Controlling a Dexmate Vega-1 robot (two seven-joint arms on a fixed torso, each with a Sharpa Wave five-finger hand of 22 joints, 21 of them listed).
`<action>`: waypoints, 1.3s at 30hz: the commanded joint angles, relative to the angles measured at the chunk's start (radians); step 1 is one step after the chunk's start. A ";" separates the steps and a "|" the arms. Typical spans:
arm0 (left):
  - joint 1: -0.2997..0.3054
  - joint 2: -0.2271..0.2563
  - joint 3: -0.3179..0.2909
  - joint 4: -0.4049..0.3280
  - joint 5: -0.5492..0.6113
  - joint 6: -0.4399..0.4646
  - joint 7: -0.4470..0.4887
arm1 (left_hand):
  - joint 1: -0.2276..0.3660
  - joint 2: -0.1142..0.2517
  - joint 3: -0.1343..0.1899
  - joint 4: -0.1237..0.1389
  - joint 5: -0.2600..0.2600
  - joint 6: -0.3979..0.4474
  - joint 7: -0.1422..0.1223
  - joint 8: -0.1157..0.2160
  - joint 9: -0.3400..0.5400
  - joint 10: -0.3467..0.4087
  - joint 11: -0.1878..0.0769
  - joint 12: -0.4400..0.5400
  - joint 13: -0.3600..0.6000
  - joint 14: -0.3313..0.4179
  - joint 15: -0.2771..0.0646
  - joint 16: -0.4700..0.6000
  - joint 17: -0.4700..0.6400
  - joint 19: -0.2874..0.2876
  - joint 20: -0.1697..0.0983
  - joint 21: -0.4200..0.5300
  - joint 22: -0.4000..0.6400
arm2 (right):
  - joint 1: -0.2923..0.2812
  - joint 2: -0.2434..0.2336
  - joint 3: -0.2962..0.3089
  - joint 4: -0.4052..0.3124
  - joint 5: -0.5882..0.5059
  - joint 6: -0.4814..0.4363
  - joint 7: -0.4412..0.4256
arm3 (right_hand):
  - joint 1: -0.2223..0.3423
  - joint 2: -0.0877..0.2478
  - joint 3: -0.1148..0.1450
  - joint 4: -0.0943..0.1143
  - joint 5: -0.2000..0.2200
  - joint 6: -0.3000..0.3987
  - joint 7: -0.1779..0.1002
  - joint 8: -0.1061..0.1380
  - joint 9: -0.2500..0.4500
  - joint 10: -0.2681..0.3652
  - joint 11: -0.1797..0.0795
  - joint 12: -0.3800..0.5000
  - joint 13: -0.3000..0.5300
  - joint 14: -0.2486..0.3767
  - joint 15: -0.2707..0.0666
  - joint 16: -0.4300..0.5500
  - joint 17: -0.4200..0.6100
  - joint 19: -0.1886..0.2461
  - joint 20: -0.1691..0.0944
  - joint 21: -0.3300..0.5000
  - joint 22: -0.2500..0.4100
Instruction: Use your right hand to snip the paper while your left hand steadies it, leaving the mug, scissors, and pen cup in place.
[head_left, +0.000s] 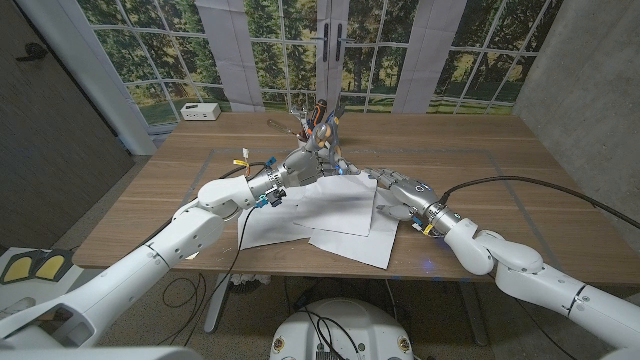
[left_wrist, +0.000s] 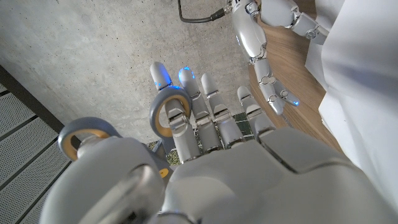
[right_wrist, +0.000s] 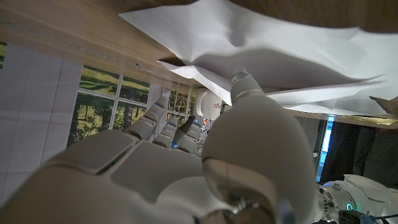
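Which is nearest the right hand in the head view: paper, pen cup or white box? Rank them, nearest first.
From the right hand:
1. Paper, right beside it at the table's middle.
2. Pen cup, behind, toward the far edge.
3. White box, far left corner.

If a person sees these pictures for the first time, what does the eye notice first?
First, the white paper sheets spread in an untidy overlap at the middle of the wooden table. Next, the two white arms meeting over them: the left hand at the sheets' far edge, with grey scissors on its fingers, and the right hand at their right edge.
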 joint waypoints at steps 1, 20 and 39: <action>-0.004 -0.005 0.001 0.005 0.002 -0.004 -0.002 | 0.008 0.010 -0.005 0.002 -0.002 0.002 0.003 0.005 0.005 0.025 -0.029 0.005 0.002 0.010 -0.072 0.006 0.002 0.001 -0.004 0.002 0.003 | -0.005 0.029 -0.003 0.028 0.012 0.018 -0.061 | -0.045 0.032 -0.015 0.030 0.020 -0.003 -0.017 0.011 0.002 0.033 -0.003 0.016 -0.001 0.014 -0.178 0.020 0.013 0.011 -0.013 0.005 0.003; 0.023 0.011 -0.007 -0.029 0.004 -0.009 0.020 | 0.010 0.012 -0.005 0.002 -0.002 0.005 0.003 0.006 0.007 0.026 -0.029 0.006 0.001 0.011 -0.074 0.006 0.002 0.001 -0.005 0.002 0.003 | 0.012 0.068 -0.038 0.116 0.015 0.093 -0.131 | -0.063 -0.004 -0.045 0.022 0.047 0.092 -0.020 0.020 0.001 0.123 -0.004 0.034 -0.001 0.051 -0.185 0.023 0.009 0.031 -0.012 0.008 0.003; 0.042 0.020 -0.015 -0.039 -0.002 -0.025 0.022 | 0.008 0.016 -0.006 0.004 -0.002 0.008 0.002 0.007 0.008 0.029 -0.029 0.009 0.002 0.013 -0.074 0.007 0.002 0.001 -0.005 0.002 0.003 | 0.023 0.104 -0.051 0.143 0.102 0.121 -0.086 | -0.066 0.055 -0.008 0.044 0.068 0.342 -0.026 0.050 0.006 0.242 -0.005 0.047 -0.015 0.061 -0.186 0.010 0.006 0.003 -0.007 0.002 0.003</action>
